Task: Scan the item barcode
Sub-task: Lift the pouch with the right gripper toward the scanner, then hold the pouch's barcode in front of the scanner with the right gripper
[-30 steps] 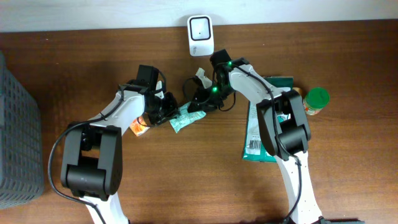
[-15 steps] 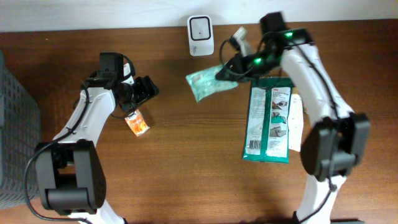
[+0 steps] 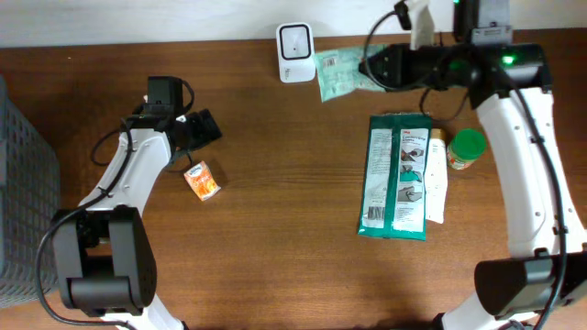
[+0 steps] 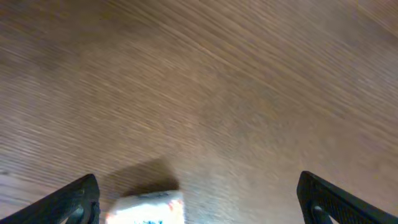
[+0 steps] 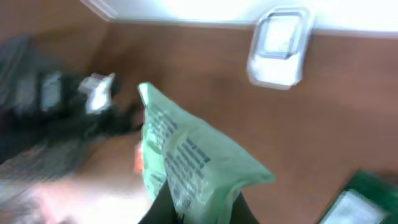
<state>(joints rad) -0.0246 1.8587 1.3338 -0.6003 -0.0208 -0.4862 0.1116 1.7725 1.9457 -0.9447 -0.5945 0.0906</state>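
Light green packet (image 3: pixel 341 71) — pinched at one end in the right gripper (image 3: pixel 371 66), jaws closed tight on it, held over the table (image 3: pixel 275 247) just beside the white scanner (image 3: pixel 295 39). Left gripper (image 3: pixel 204 126) — jaws spread wide, holding nothing, near an orange sachet (image 3: pixel 202 180). Large green pack (image 3: pixel 396 176) lies flat, with a green-capped jar (image 3: pixel 466 148) beside it.

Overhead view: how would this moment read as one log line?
right end effector: shut on green packet | green packet: beside white scanner | left end effector: open, empty, near orange sachet
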